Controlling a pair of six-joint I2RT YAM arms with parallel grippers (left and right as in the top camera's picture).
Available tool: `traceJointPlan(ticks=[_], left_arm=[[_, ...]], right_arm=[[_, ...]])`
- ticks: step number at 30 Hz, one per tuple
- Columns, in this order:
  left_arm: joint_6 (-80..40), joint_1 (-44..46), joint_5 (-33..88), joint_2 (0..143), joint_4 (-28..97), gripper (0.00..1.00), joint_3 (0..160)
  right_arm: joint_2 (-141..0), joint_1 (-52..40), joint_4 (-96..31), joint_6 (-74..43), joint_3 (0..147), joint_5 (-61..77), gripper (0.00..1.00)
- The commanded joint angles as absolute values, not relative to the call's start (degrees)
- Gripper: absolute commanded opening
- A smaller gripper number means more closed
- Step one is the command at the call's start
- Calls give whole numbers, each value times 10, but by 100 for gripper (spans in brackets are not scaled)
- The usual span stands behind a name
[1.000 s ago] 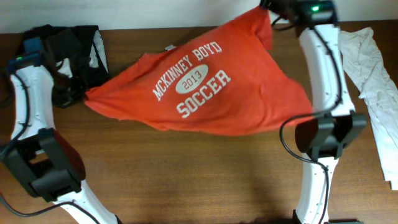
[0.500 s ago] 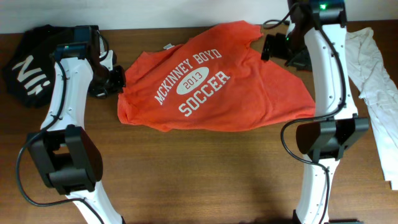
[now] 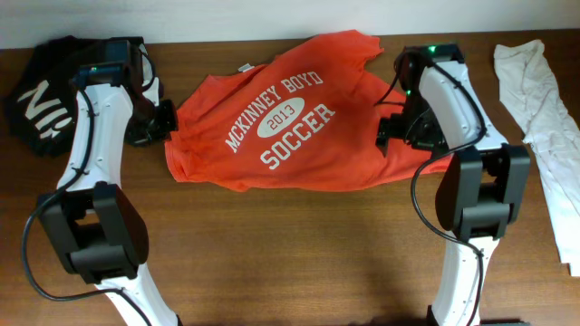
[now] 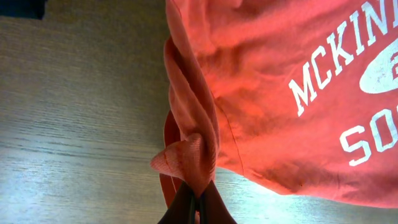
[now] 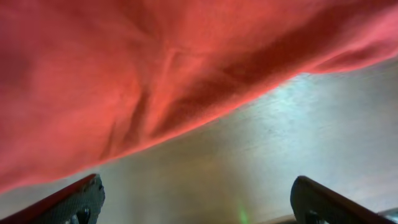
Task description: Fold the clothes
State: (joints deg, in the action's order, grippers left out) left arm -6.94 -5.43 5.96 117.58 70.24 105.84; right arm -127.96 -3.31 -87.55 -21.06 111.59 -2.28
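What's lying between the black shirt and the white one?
The orange T-shirt lies between the black shirt and the white one, on the table, as the overhead view shows.

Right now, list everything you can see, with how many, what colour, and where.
Shirt: one, red-orange with white print, mid-table, spread out.
Black garment: one, black with white lettering, far left corner.
White garment: one, white, right edge.
Table: one, brown wood, under everything.
Left claw: one, black, shut on the shirt's left edge.
Right claw: one, black, open, at the shirt's right edge.
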Motion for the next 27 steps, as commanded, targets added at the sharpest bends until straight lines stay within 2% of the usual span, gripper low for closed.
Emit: traceJointPlan(ticks=[1, 9, 11, 18, 22, 25, 27], left_arm=[[-73, -57, 56, 1173, 701, 0, 1056], [-73, -57, 55, 1173, 701, 1, 1056], [-73, -57, 55, 1173, 701, 1, 1056], [-73, -57, 55, 1173, 701, 1, 1056], [-73, -57, 55, 1173, 701, 1, 1056], [-73, -57, 55, 1173, 701, 1, 1056], [-73, -57, 55, 1173, 701, 1, 1056]], right_arm=[[-1260, -34, -835, -219, 1070, 3, 99], [-1260, -34, -736, -219, 952, 30, 100], [-1260, -34, -719, -219, 951, 30, 91], [-1259, -33, -681, -219, 952, 29, 4], [-1259, -21, -725, -219, 1005, 28, 4], [-1259, -1, -789, -214, 1115, 28, 4], [-1259, 13, -789, -214, 1199, 28, 4]])
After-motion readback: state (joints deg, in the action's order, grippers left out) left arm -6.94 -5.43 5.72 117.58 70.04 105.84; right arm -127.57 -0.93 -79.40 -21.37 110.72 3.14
